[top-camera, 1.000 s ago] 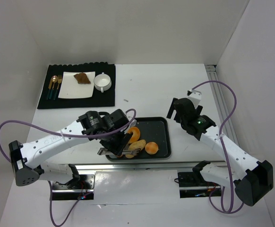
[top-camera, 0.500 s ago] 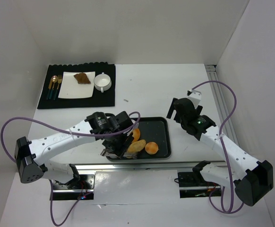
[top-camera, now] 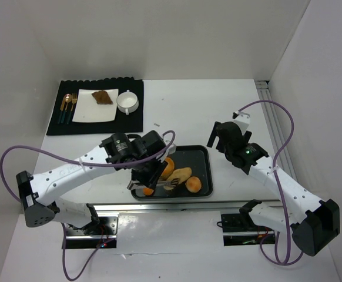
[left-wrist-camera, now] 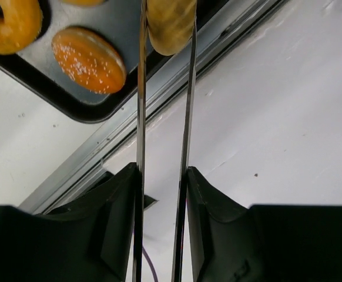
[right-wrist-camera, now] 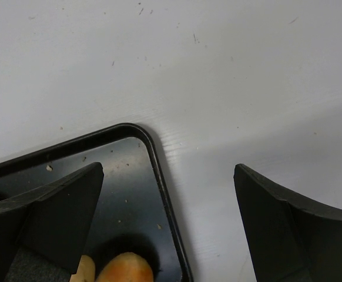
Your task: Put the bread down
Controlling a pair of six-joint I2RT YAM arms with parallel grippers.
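The tongs [left-wrist-camera: 140,117] are clamped between the left fingers [left-wrist-camera: 119,211], and a roll [left-wrist-camera: 171,23] is pinched at their tips. In the top view the roll [top-camera: 180,175] is held over the middle of the tray [top-camera: 199,157], lying roughly from 8 to 2 o'clock; whether it touches the tray floor cannot be told. A round bun [top-camera: 193,185] is seen at 4 o'clock of the roll, just beside it. A rounded orange bread [top-camera: 167,168] is seen at 10 o'clock of the roll (partly hidden by the left wrist). A small orange piece [top-camera: 149,190] lies near the tray's 7 o'clock corner. The tray is set at 6 o'clock on the table [top-camera: 183,111]. At the table's 10 o'clock a black mat [top-camera: 133,120] carries a plate [top-camera: 89,111] with a brown piece on it, a cup [top-camera: 127,101] and cutlery [top-camera: 68,107]. The right fingers [right-wrist-camera: 59,205] are spread wide with nothing between them, hovering by the tray's 2 o'clock corner.
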